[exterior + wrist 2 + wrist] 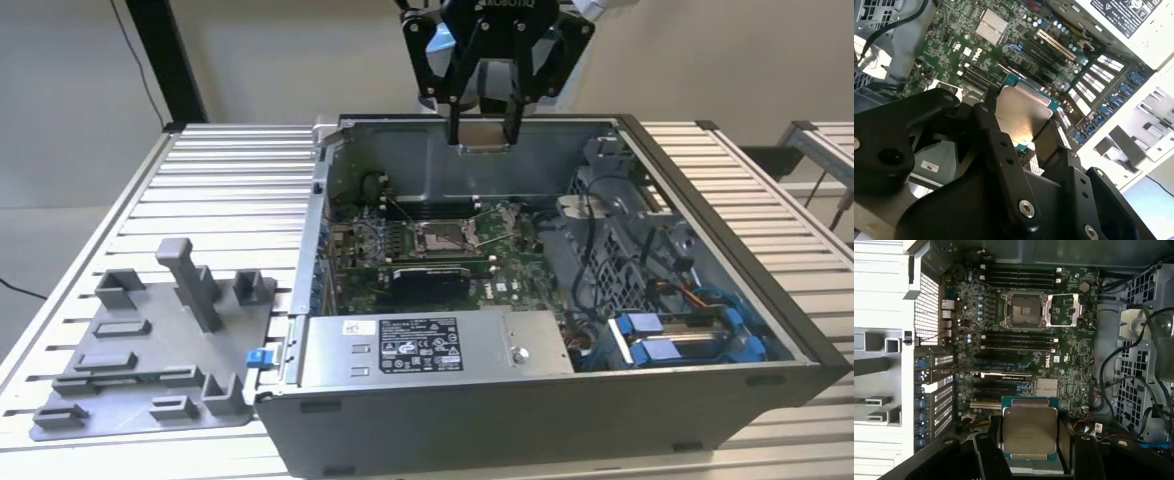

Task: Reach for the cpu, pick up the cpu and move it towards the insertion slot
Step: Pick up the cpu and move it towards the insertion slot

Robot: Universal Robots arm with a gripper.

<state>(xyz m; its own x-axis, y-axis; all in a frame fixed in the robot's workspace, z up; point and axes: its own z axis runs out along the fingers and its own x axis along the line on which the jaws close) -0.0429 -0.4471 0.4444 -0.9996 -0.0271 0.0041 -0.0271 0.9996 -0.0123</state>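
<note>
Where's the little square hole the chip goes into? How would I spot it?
Look inside the big open computer case, at the green circuit board on its floor. The insertion slot is the small square with a shiny metal frame and brownish centre. Its neighbours are long black strips.

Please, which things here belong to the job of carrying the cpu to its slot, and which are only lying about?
Belong to the job:
- gripper, shut on the cpu
- cpu, held above the open case
- insertion slot, on the green board

Only lying about:
- grey tray, on the table beside the case
- silver power-supply box
- blue drive brackets
</note>
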